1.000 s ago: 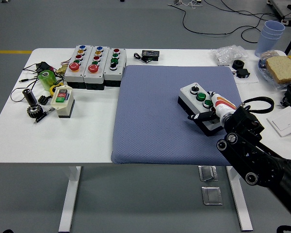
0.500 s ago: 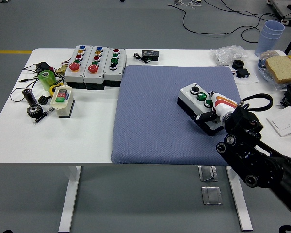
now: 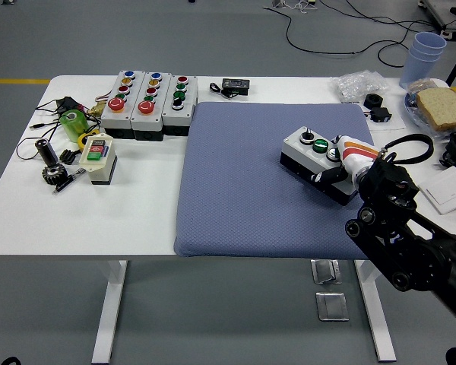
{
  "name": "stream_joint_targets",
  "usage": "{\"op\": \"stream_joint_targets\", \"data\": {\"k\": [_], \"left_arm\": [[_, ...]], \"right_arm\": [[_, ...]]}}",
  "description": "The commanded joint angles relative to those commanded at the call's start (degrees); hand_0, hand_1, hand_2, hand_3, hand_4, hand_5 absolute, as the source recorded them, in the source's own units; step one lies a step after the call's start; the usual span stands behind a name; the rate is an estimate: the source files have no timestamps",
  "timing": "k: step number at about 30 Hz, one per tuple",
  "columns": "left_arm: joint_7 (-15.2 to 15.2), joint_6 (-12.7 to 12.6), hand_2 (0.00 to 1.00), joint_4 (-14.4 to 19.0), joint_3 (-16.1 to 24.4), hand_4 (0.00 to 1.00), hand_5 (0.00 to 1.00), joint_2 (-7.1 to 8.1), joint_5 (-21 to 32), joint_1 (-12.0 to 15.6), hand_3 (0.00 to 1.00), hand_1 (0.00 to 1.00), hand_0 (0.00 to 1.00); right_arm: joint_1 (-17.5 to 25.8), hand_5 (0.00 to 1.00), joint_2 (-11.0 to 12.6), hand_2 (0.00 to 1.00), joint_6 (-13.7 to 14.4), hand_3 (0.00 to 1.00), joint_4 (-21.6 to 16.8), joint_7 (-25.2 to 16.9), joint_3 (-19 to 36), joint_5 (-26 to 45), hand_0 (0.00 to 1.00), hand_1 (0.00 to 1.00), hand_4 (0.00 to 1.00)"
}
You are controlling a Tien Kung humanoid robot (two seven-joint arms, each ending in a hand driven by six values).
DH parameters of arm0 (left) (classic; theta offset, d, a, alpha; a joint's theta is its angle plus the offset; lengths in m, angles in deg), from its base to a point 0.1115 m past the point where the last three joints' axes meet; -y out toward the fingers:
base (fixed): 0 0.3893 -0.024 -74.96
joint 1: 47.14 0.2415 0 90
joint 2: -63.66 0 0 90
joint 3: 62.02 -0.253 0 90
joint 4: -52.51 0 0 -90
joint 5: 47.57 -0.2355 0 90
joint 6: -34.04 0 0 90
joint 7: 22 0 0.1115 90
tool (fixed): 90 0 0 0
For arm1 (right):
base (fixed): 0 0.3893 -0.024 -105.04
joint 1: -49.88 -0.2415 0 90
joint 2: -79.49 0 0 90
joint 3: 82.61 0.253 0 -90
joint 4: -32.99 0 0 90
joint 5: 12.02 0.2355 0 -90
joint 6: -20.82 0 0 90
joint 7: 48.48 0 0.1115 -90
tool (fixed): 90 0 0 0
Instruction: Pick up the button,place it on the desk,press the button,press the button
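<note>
The button box [image 3: 313, 151] lay on the right part of the blue mat [image 3: 266, 179], tilted, its near right end hidden under the right hand [image 3: 348, 163]. The hand sat on that end, right up against the white button [image 3: 320, 145]. Whether its fingers were curled round the box or just resting on it, I couldn't tell. Three more button boxes [image 3: 148, 101] stood in a row at the far left of the white table [image 3: 30, 220], well apart from the hand.
</note>
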Motion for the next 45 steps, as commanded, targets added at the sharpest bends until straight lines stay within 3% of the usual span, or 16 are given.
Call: {"op": "stream_joint_targets", "data": {"k": [1,7,8,10,23,27,34,45], "left_arm": [[0.0,0.0,0.632,0.0,0.2,0.323,0.86,0.02,-0.1,0.0,0.553,0.635,0.651],[0.0,-0.1,0.632,0.0,0.2,0.323,0.86,0.06,0.0,-0.2,0.553,0.635,0.651],[0.0,-0.1,0.632,0.0,0.2,0.323,0.857,0.06,0.0,-0.2,0.552,0.634,0.651],[0.0,-0.1,0.632,0.0,0.2,0.323,0.857,0.07,0.0,-0.2,0.552,0.634,0.651],[0.0,-0.1,0.632,0.0,0.3,0.323,0.86,0.12,-0.2,-0.3,0.553,0.635,0.651],[0.0,-0.1,0.633,0.0,0.4,0.324,0.859,0.14,-0.1,-0.3,0.552,0.635,0.651],[0.0,-0.1,0.633,0.0,0.4,0.324,0.859,0.11,-0.3,-0.2,0.552,0.635,0.651],[-0.1,0.0,0.632,0.0,0.4,0.323,0.855,0.0,-0.5,-0.1,0.553,0.635,0.651]], "right_arm": [[0.2,0.271,0.5,0.373,1.4,0.604,-0.7,0.0,-0.5,0.1,0.146,0.134,0.858],[0.8,0.271,1.9,0.373,5.1,0.604,-2.7,0.0,-1.7,0.2,0.146,0.134,0.858],[0.9,0.291,2.1,0.318,5.4,0.579,-3.0,0.0,-1.9,0.3,0.134,0.088,0.834],[0.9,0.291,3.0,0.318,6.1,0.579,-4.1,-0.6,-2.8,1.4,0.134,0.088,0.834],[0.3,0.261,7.4,0.279,2.5,0.545,-10.4,-23.5,-8.5,3.3,0.091,0.058,0.8],[0.2,0.257,8.8,0.282,0.9,0.545,-12.0,-27.1,-10.8,3.4,0.098,0.06,0.81],[0.3,0.262,10.0,0.283,-0.7,0.543,-13.1,-28.5,-14.0,4.0,0.099,0.063,0.811],[0.7,0.275,9.6,0.288,-0.5,0.545,-12.1,-28.8,-16.5,4.4,0.094,0.063,0.787]]}}
